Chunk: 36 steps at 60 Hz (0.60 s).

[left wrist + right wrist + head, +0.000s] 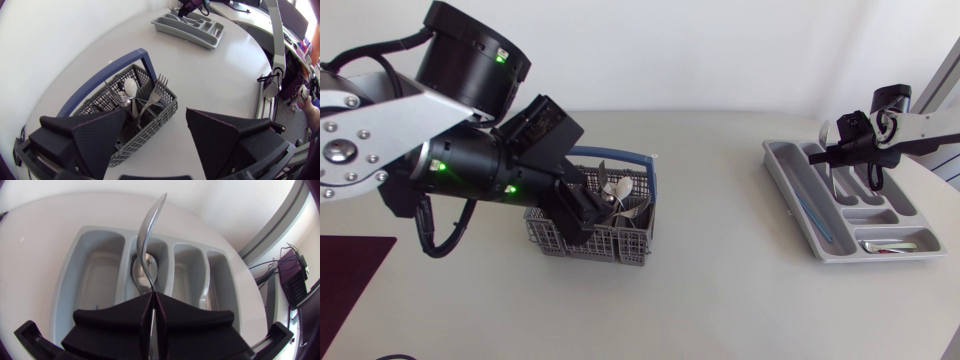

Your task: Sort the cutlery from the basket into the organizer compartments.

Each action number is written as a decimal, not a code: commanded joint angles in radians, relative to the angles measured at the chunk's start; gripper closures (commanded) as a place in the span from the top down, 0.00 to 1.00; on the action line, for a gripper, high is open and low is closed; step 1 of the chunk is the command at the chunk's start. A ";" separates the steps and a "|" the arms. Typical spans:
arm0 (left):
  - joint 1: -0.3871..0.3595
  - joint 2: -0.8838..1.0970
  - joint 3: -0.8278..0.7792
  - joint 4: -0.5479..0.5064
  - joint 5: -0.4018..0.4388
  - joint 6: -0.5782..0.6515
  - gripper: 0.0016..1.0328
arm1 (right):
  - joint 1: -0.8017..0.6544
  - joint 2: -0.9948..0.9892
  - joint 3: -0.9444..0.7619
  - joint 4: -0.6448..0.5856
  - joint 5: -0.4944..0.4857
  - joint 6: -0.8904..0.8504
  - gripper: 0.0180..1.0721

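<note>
The right gripper [152, 297] hides the lower end of the cutlery piece [151, 215] — and the near edge of the organizer [95, 280].

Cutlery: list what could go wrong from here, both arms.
The right end effector pinches the spoon near its middle; it could swing or slip and land across a divider of the organizer.
The open left end effector hovers above the basket, so closing might grab air, not cutlery.
</note>
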 commanded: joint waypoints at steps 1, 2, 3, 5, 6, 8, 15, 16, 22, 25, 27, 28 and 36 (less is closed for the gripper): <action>-0.007 -0.012 -0.023 -0.002 -0.007 0.019 0.80 | -0.001 0.054 0.041 -0.028 0.016 0.023 0.06; -0.007 -0.012 -0.023 -0.002 -0.007 0.019 0.80 | -0.001 0.059 0.044 -0.028 0.017 0.023 0.06; -0.007 -0.012 -0.023 -0.002 -0.007 0.019 0.80 | -0.001 0.065 0.047 -0.030 0.017 0.023 0.06; -0.007 -0.012 -0.023 -0.002 -0.007 0.019 0.80 | -0.001 0.076 0.055 -0.034 0.017 0.025 0.06; -0.007 -0.012 -0.023 -0.002 -0.007 0.019 0.80 | -0.001 0.079 0.056 -0.036 0.017 0.023 0.07; -0.007 -0.010 -0.025 -0.002 -0.007 0.019 0.80 | 0.002 0.093 0.068 -0.045 0.019 0.025 0.12; -0.009 -0.010 -0.029 -0.008 -0.008 0.019 0.80 | 0.003 0.122 0.098 -0.056 0.028 0.031 0.16; -0.009 -0.010 -0.029 -0.008 -0.008 0.019 0.80 | 0.003 0.125 0.101 -0.059 0.028 0.032 0.16; -0.009 -0.021 -0.037 -0.012 -0.011 0.019 0.80 | 0.006 0.148 0.127 -0.079 0.027 0.034 0.19; -0.009 -0.024 -0.037 -0.015 -0.013 0.019 0.80 | 0.008 0.147 0.125 -0.079 0.027 0.035 0.23; -0.009 -0.024 -0.037 -0.018 -0.013 0.019 0.80 | 0.010 0.142 0.122 -0.080 0.027 0.035 0.28; -0.009 -0.026 -0.037 -0.018 -0.013 0.019 0.80 | 0.010 0.139 0.121 -0.080 0.027 0.037 0.30; -0.012 -0.030 -0.037 -0.022 -0.020 0.020 0.80 | 0.013 0.076 0.081 -0.080 0.025 0.040 0.45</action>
